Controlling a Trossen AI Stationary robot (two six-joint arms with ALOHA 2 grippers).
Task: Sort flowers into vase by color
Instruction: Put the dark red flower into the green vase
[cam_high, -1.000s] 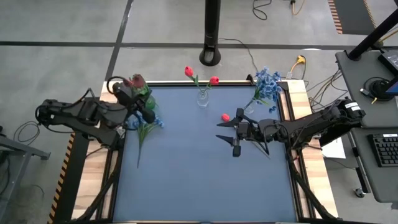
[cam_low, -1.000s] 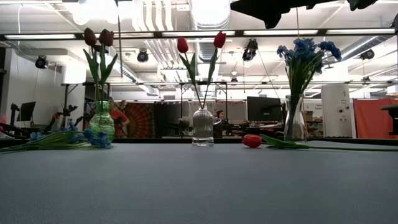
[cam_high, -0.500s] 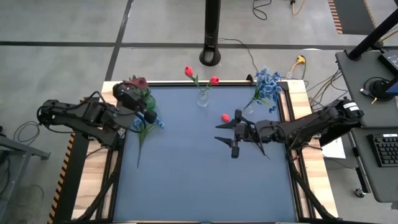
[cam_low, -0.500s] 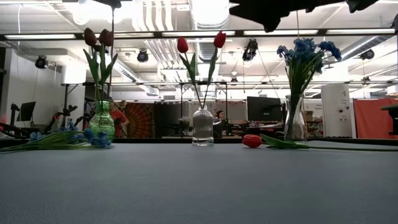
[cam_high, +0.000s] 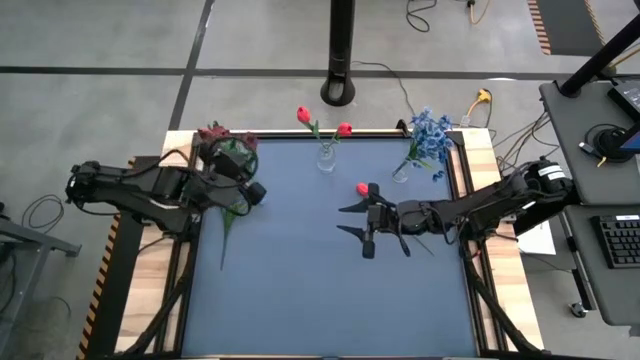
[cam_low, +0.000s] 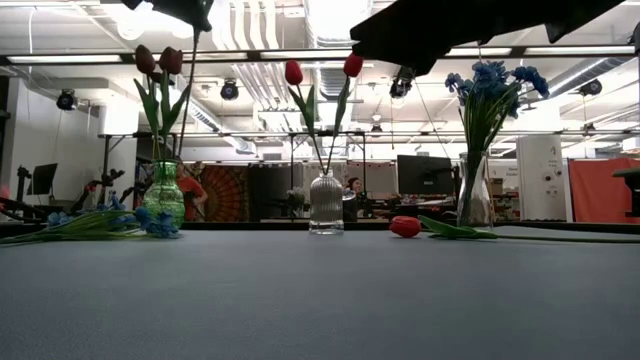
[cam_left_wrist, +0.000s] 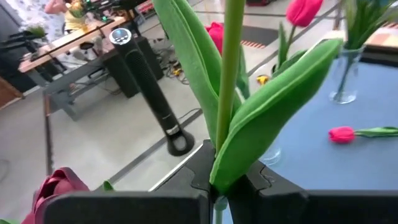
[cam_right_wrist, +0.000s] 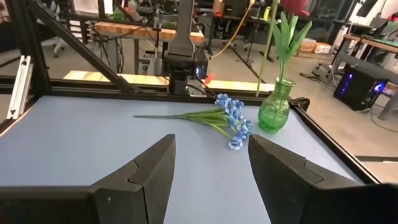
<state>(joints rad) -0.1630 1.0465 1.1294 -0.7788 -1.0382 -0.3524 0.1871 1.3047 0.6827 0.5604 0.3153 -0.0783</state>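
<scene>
My left gripper (cam_high: 250, 188) is shut on a maroon flower's green stem (cam_left_wrist: 227, 74), up over the green vase (cam_low: 164, 192) at the far left. That vase holds two maroon blooms (cam_low: 158, 60). The held flower's bloom (cam_high: 246, 141) shows beside the gripper. My right gripper (cam_high: 352, 220) hangs open above the table, just on the near side of a red tulip (cam_high: 362, 188) that lies flat on the mat. A bunch of blue blossoms (cam_high: 238, 205) lies on the table by the green vase. My left gripper pinches the stem and the base of a leaf (cam_left_wrist: 219, 180) between its two fingers. The fingers come from the table's left, nearly level, and lie across the stem. The stem (cam_low: 185, 90) hangs about upright below them, clear of the table. Leaves hide its lower end by the green vase.
A clear vase (cam_high: 327, 158) with two red tulips stands at the far middle. Another clear vase (cam_low: 475, 200) with blue blossoms (cam_high: 430, 135) stands at the far right. The table's near half (cam_high: 320, 300) is bare blue mat.
My left gripper has carried the maroon flower down and toward the table's right, rolling a little. My right gripper has sunk and gone toward the table's left and near edge, staying open. The flowers on the table have not moved.
</scene>
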